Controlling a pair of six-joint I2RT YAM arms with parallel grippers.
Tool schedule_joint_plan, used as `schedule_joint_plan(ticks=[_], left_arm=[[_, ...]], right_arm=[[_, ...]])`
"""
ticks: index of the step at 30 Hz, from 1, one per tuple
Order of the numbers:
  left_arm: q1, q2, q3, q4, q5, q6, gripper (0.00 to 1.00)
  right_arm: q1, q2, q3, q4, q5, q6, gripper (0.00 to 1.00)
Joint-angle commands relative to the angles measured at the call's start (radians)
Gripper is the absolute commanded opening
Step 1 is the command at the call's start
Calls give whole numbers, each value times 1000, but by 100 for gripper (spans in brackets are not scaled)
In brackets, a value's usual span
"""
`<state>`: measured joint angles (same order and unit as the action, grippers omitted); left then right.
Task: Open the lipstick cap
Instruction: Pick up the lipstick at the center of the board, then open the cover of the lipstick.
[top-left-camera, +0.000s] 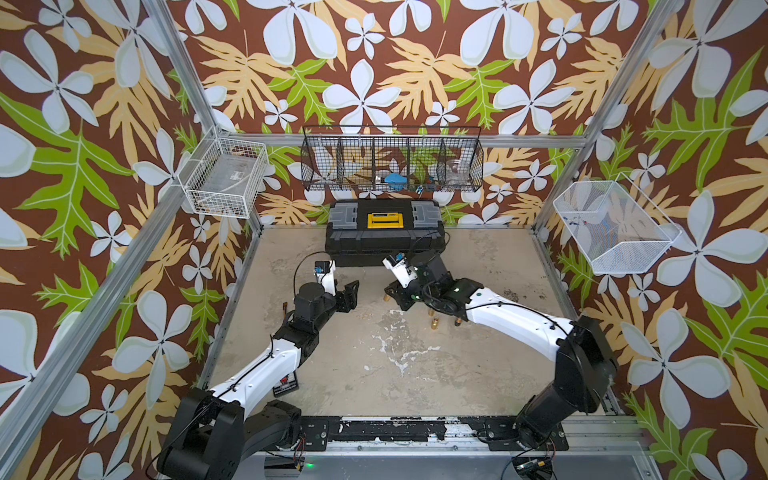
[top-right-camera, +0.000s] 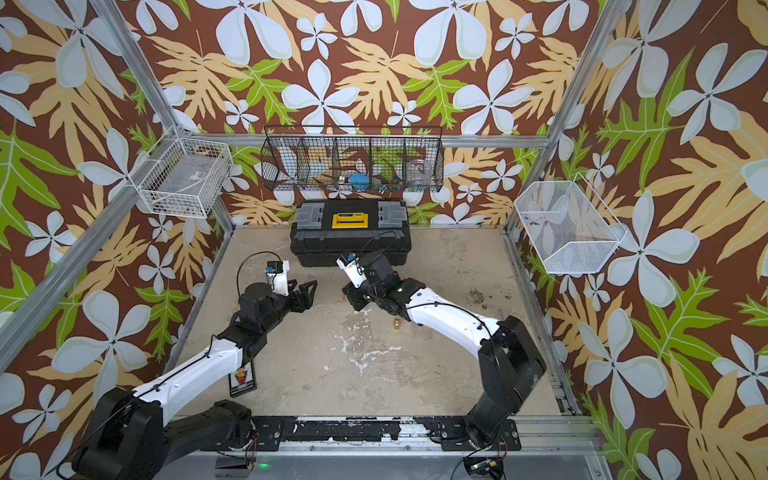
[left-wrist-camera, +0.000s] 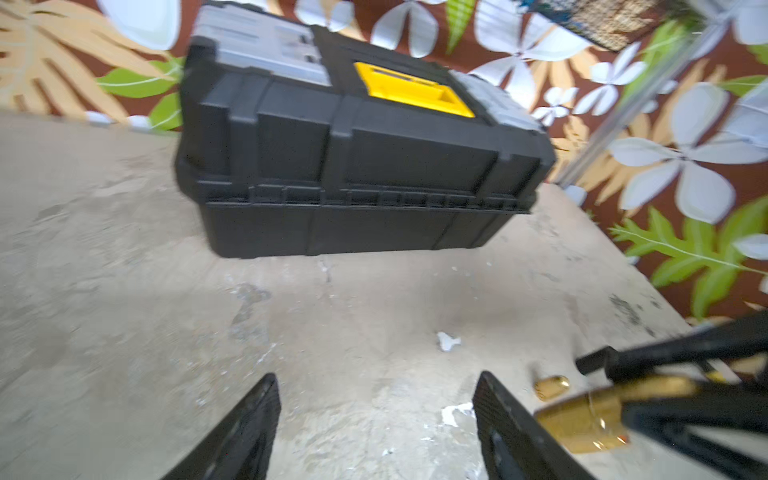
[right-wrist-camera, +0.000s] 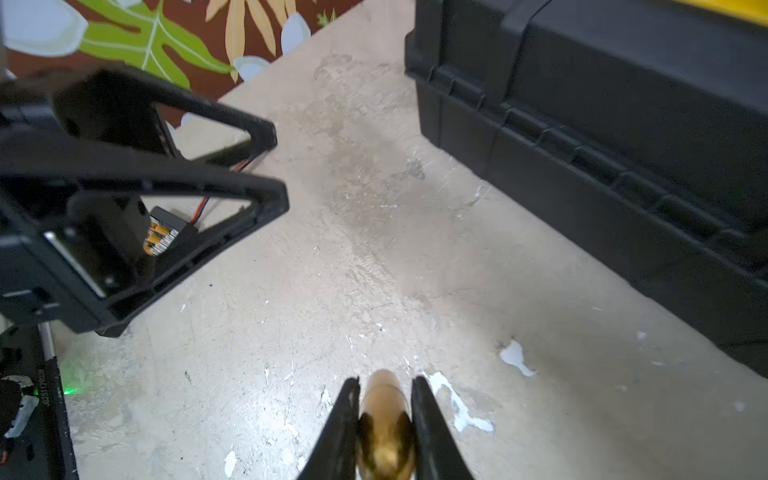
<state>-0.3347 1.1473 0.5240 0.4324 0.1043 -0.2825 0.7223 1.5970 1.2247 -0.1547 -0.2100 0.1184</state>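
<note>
1. Right claw (right-wrist-camera: 385, 382) is clamped on the gold lipstick (right-wrist-camera: 386, 436), over the table (right-wrist-camera: 374, 249).
2. Left claw (left-wrist-camera: 376, 380) gapes empty, just beside it.
3. It looks unopened, so the pull-apart is yet to do.

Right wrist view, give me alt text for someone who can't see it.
The right gripper is shut on a gold lipstick over a worn beige table. The open left gripper faces it; a black toolbox stands nearby.
</note>
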Motion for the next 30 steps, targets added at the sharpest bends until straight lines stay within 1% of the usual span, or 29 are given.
schedule_joint_plan(ticks=[1, 5, 9, 10, 12, 15, 17, 21, 26, 30], left_arm=[[-7, 2, -11, 173, 207, 44, 73], [-47, 6, -12, 238, 276, 147, 71], [-132, 8, -26, 265, 278, 303, 72], [-144, 2, -37, 275, 333, 359, 74], [-149, -13, -73, 314, 446, 470, 74], [-150, -35, -121, 368, 505, 560, 73], [-152, -25, -105, 341, 521, 575, 72], [-177, 4, -79, 316, 507, 596, 70], [-200, 60, -28, 290, 465, 553, 67], [-211, 92, -2, 282, 433, 524, 65]], right_arm=[[-19, -75, -26, 9, 0, 11, 23], [-22, -167, -48, -26, 22, -7, 24], [-23, -233, -80, -14, 1, 14, 24], [-23, -244, -85, -11, -6, 19, 24], [-23, -256, -91, -18, -17, 24, 24], [-23, -268, -96, -24, -30, 29, 24], [-23, -275, -99, -25, -50, 30, 24], [-23, -267, -105, -27, -82, 28, 24], [-23, -261, -107, -23, -130, 28, 24], [-22, -264, -114, -25, -143, 24, 24]])
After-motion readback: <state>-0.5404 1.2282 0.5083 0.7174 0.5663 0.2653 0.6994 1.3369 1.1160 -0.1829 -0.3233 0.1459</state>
